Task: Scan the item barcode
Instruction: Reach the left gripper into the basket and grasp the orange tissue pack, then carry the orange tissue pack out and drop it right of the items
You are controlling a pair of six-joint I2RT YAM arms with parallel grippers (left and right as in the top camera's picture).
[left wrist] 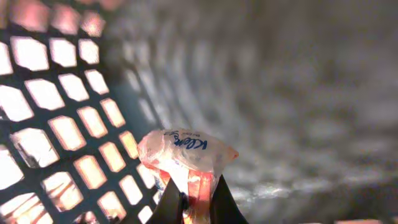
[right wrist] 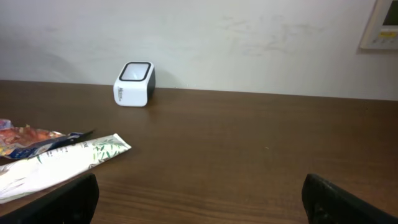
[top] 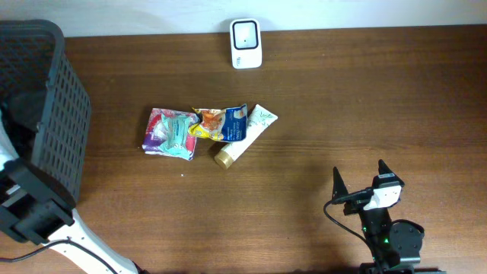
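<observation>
Two sets of jaws show; the left jaws are clamped on a crinkled plastic packet (left wrist: 186, 152), which sticks up just beyond their tips inside the mesh basket (left wrist: 56, 124); the right jaws stand wide apart over the surface (right wrist: 249, 155); the white scanner (right wrist: 134, 84) sits well ahead of them; a tube (right wrist: 56, 163) lies nearer, to their left.

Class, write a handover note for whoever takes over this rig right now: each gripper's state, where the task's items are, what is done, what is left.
Left gripper: shut on a packet inside the basket.
Right gripper: open, empty, over the near right of the table.
Scanner: far table edge. Tube and snack packs lie mid-table.
Done: packet gripped.
Left: lift it out and show its barcode to the scanner. Whether the mid-table items were scanned cannot be told.
</observation>
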